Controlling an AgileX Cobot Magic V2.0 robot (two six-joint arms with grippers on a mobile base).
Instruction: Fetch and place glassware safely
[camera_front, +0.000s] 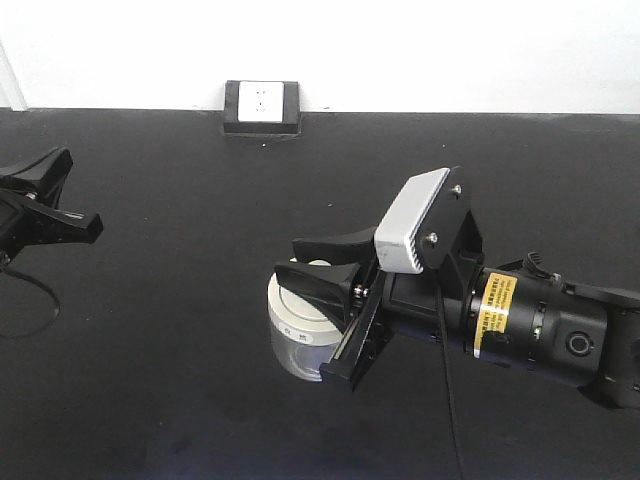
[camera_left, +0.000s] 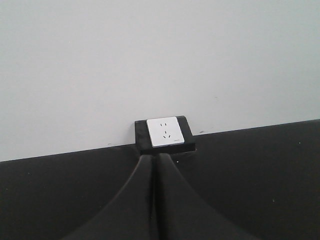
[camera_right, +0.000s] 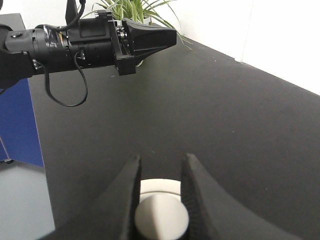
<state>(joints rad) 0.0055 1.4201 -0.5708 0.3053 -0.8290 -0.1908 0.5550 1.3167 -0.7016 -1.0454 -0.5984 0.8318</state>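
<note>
Right gripper (camera_front: 290, 257), fingers narrowed seemingly onto the cream-white round lid (camera_right: 159, 186) of a squat clear glass jar (camera_front: 298, 350), risks lifting the lid alone.

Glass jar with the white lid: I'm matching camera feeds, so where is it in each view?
Front-facing: lower centre, the glass jar between the fingers of the right gripper.
Left wrist: not in it.
Right wrist: bottom centre, its lid between the fingers.
Shared landmark: the left gripper, seen in all three.
</note>
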